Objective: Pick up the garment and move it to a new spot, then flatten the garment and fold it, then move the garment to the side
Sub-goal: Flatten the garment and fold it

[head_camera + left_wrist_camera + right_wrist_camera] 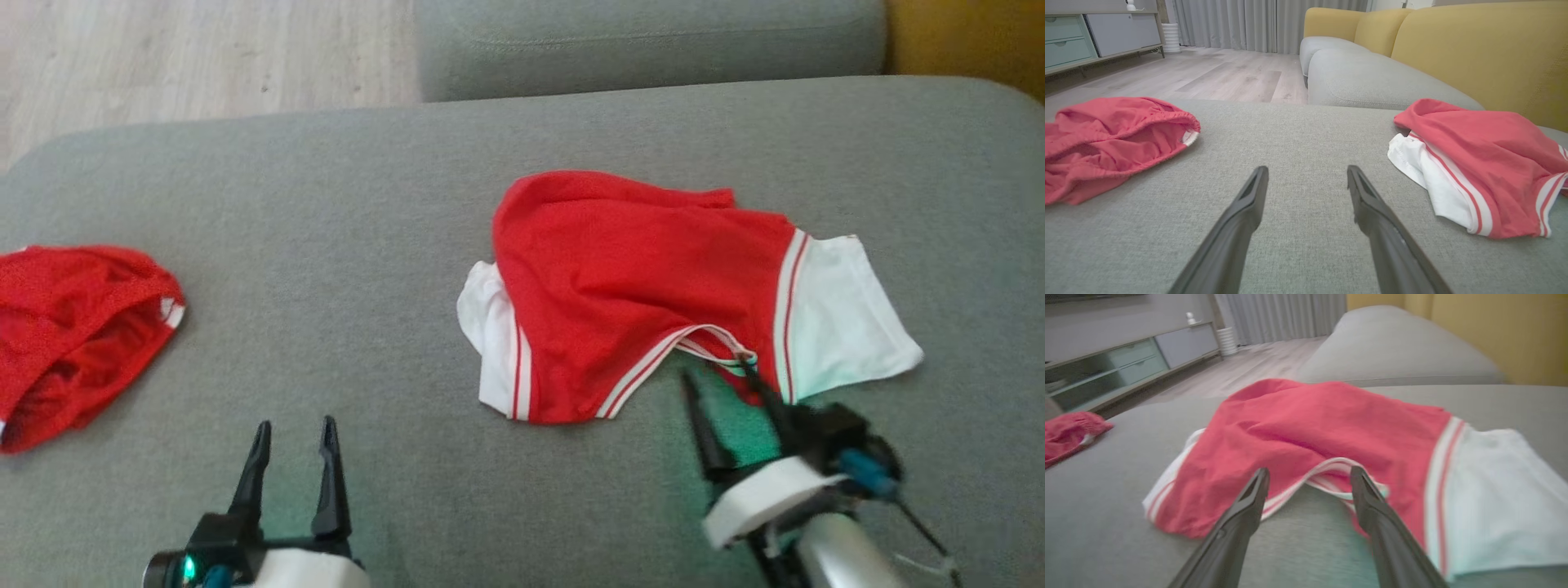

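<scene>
In the head view, the shirt (645, 286), red with white sleeves, is lying crumpled right of centre on the grey cushion (367, 204). One sleeve is spreading to the right and the other is bunching under its left side. The right gripper (715, 369) is hanging at the shirt's near side with its fingers (704, 433) standing wide apart and holding nothing. One tip is overlapping the striped edge (653, 363), but blur is hiding whether it is touching. The left gripper (295, 425) is sitting low at the left, well apart from the shirt, also spread and empty. A red cloth (73, 327) is lying at the far left.

In the left wrist view, the two dark fingers are pointing at bare cushion between the red cloth on one side and the shirt on the other.

In the right wrist view, the striped edge is arching up off the cushion right between the two tips, leaving a small tunnel beneath it.

The step in hand appears to be the first pick-up. That arch is offering the best hold: one finger should be sliding under it and the other over it, closing deep on the band, not just on its lip. The lift should be going high enough that the sleeves are trailing free. The bare stretch in front of the left gripper looks a fair new spot, short of the red cloth.
</scene>
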`<state>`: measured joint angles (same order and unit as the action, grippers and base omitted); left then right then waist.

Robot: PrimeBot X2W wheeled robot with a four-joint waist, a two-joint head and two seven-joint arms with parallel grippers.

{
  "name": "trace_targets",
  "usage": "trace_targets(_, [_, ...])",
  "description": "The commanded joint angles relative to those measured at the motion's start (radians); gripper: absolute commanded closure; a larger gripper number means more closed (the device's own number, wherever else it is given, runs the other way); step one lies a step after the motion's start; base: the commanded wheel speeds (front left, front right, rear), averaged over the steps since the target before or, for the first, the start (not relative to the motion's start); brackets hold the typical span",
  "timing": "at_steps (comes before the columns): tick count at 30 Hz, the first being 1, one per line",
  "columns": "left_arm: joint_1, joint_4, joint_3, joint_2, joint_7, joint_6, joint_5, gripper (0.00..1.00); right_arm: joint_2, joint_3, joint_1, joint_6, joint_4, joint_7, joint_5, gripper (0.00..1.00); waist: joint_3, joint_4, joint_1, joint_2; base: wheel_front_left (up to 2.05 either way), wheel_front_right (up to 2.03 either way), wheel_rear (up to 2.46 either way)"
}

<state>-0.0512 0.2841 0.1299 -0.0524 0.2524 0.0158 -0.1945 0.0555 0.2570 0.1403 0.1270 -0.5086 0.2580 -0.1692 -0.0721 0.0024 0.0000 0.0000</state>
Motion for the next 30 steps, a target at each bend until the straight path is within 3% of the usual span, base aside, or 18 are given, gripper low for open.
trace_targets(1, [0.054,-0.024,-0.017,0.002,0.009,-0.006,-0.006,0.0,-0.005,0.074,0.069,0.004,0.034,0.004,-0.012,0.0,-0.018,0.029,0.0,0.0,0.0,0.0,0.0])
trace_targets(9, [0.084,0.005,0.075,0.002,0.009,-0.004,-0.037,0.0,-0.005,0.345,0.241,0.004,-0.065,-0.018,-0.092,0.0,-0.067,0.173,0.0,0.0,0.0,0.0,0.0])
trace_targets(16, [0.083,0.023,0.128,0.002,0.009,0.003,-0.057,0.0,-0.005,0.465,0.338,0.004,-0.215,-0.124,-0.152,0.0,-0.1,0.27,0.0,0.0,0.0,0.0,0.0])
trace_targets(23, [0.074,0.023,0.128,0.002,0.009,0.007,-0.064,0.0,-0.002,0.371,0.358,0.004,-0.415,-0.176,-0.076,0.0,-0.108,0.287,0.0,0.0,0.0,0.0,0.0])
trace_targets(30, [0.078,0.019,0.135,0.002,0.009,0.0,-0.063,0.0,-0.004,0.291,0.339,0.004,-0.462,-0.119,-0.004,0.0,-0.09,0.241,0.0,0.0,0.0,0.0,0.0])
